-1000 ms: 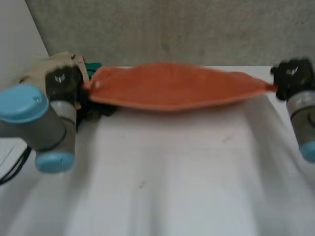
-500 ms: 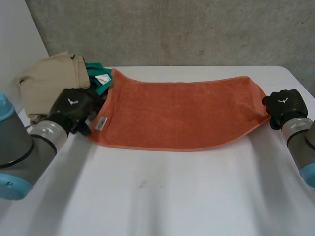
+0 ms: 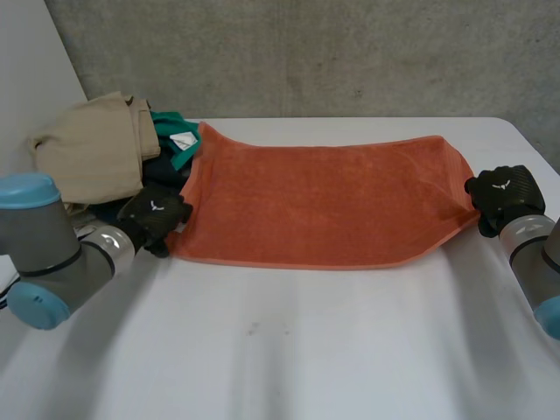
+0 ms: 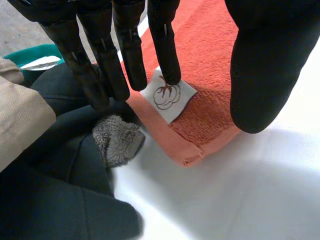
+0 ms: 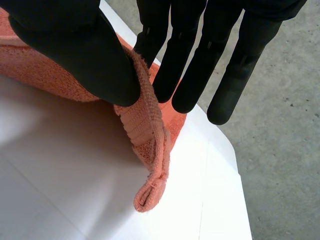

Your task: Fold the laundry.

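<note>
Lowered since the earlier frame: rectangular orange terry towel (image 3: pixel 324 201), now spread flat on white worktop (image 3: pixel 289 350). Left hand (image 3: pixel 155 214): fingers laid straight on the towel's near corner, thumb apart. Right hand (image 3: pixel 503 194): clamped on the towel's opposite end. The towel is judged light, limp and not slippery; it is best taken at its corners.

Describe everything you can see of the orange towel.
The orange towel is terry cloth with a flat woven hem, spread mostly flat across the far part of the white table. A small white label with a printed emblem sits near its left corner, where the left hand touches it with straight fingers. That corner lies beside dark clothes. The right hand pinches the opposite end between thumb and fingers, lifting that edge into a fold.
</note>
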